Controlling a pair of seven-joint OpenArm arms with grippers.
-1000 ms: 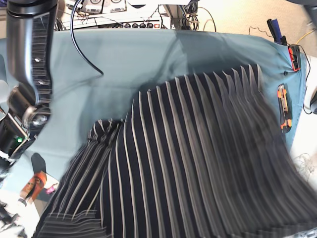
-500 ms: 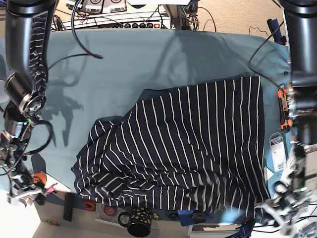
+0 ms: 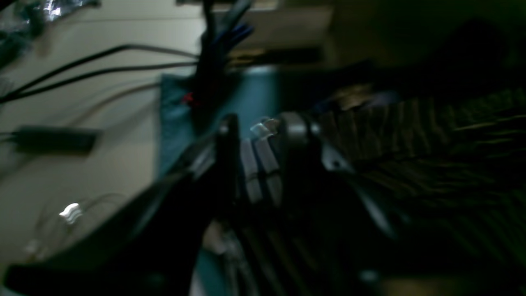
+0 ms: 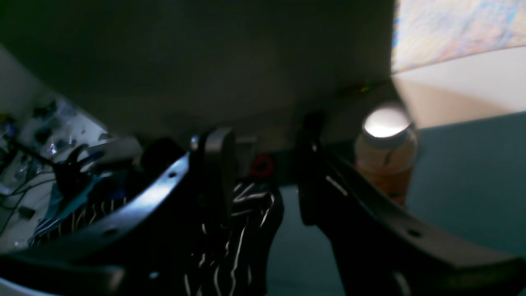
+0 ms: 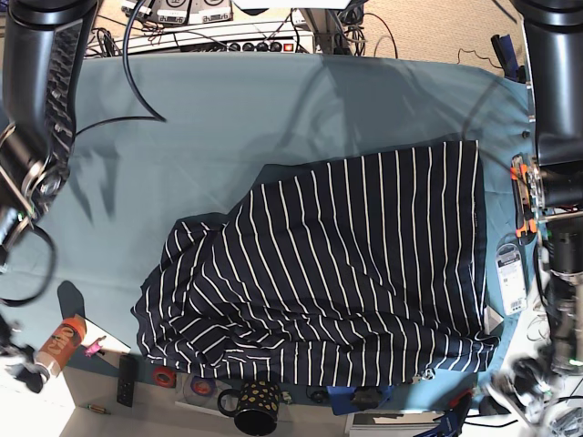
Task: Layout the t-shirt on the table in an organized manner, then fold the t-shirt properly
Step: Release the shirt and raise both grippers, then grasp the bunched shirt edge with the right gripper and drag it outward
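Base view: t-shirt [image 5: 337, 273] lies rumpled on table [image 5: 228, 109]; layout unfinished. Right claw [image 4: 263, 181] open, empty; left claw [image 3: 263, 131] state indeterminable. Next: straighten bunched left side.

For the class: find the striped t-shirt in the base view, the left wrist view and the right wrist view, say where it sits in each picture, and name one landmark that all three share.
Base view: the t-shirt fills the centre and lower right, lying on the table.
Left wrist view: blurred dark stripes at right.
Right wrist view: a striped bunch at bottom centre, beside the open right gripper.
Shared landmark: the teal table cloth.
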